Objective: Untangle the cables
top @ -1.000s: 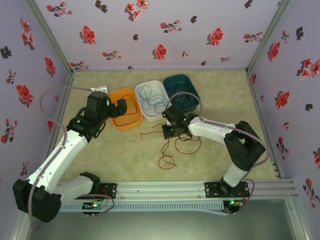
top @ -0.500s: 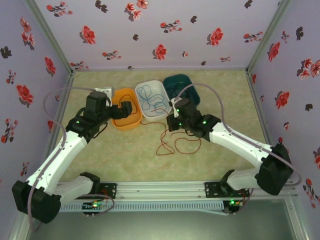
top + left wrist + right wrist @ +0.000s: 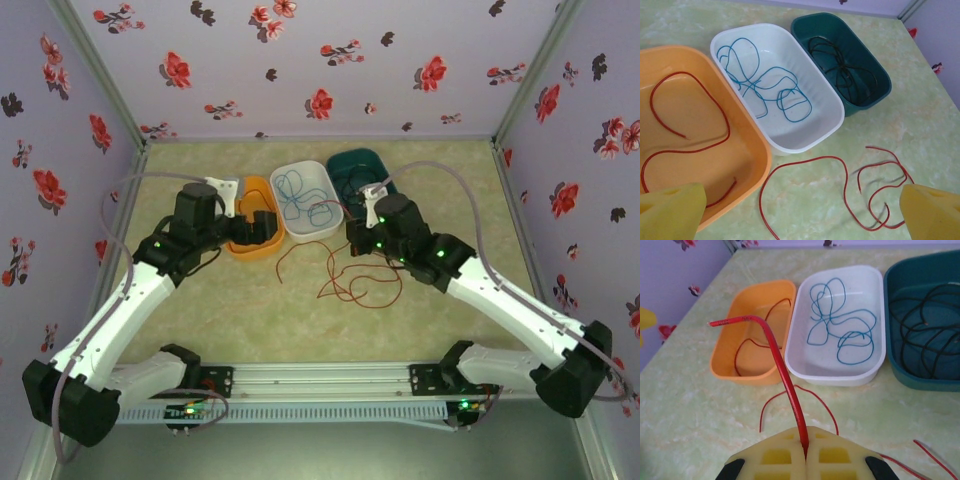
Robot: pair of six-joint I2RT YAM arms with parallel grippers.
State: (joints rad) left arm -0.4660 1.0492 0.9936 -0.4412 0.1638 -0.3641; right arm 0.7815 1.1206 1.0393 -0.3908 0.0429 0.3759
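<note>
- The red cable (image 3: 785, 375) is thin, light and springy. It stands up from the pinch and holds a bend, with its free end in the air over the white tray.
- Your right gripper (image 3: 805, 447) is clamped on this cable.
- More red cables (image 3: 875, 185) lie looped on the table (image 3: 920, 125), just in front of the white tray (image 3: 835, 112). The loops cross, so a pull on one will likely drag the others.
- Take a strand at a free end, away from the crossings, and lift slowly. It looks smooth and may slip.
- One red strand (image 3: 690, 100) lies in the orange tray, the blue cable (image 3: 770, 85) in the white tray, and the dark cable (image 3: 840, 70) in the green tray (image 3: 880, 75).
- Your left gripper (image 3: 800, 220) is wide open and empty, by the orange tray's near corner.
- The tray rims are in your way, and a trailing loop could catch on one and shift it.
</note>
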